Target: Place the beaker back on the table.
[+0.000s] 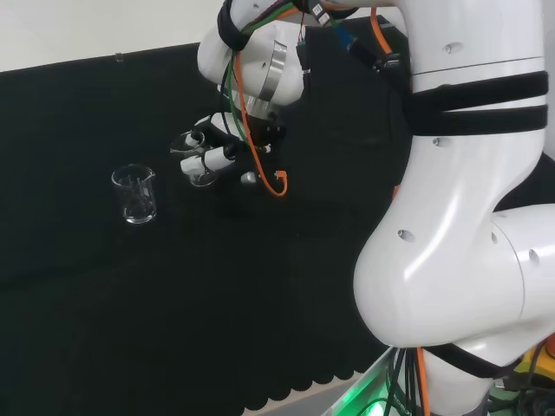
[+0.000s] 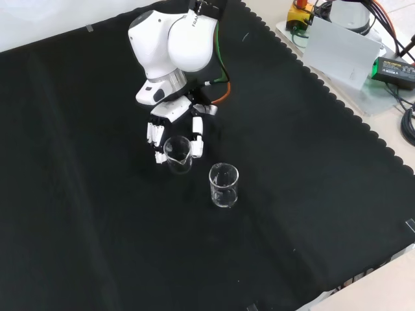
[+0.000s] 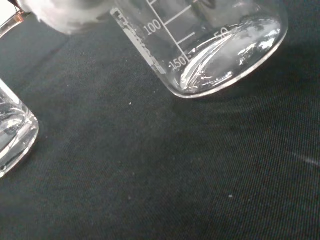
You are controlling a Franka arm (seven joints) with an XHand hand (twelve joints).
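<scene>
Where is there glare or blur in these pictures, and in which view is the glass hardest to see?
Wrist view: bright reflections streak the base of the held beaker, and a white part of the hand is blurred. Head view: that beaker is nearly lost among the fingers. Front view: the free beaker shows mainly by its rim highlights.

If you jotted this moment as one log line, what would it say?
hand: fingers curled round beaker | beaker: near cloth, contact unclear | second beaker: standing free, upright | release: not yet
</scene>
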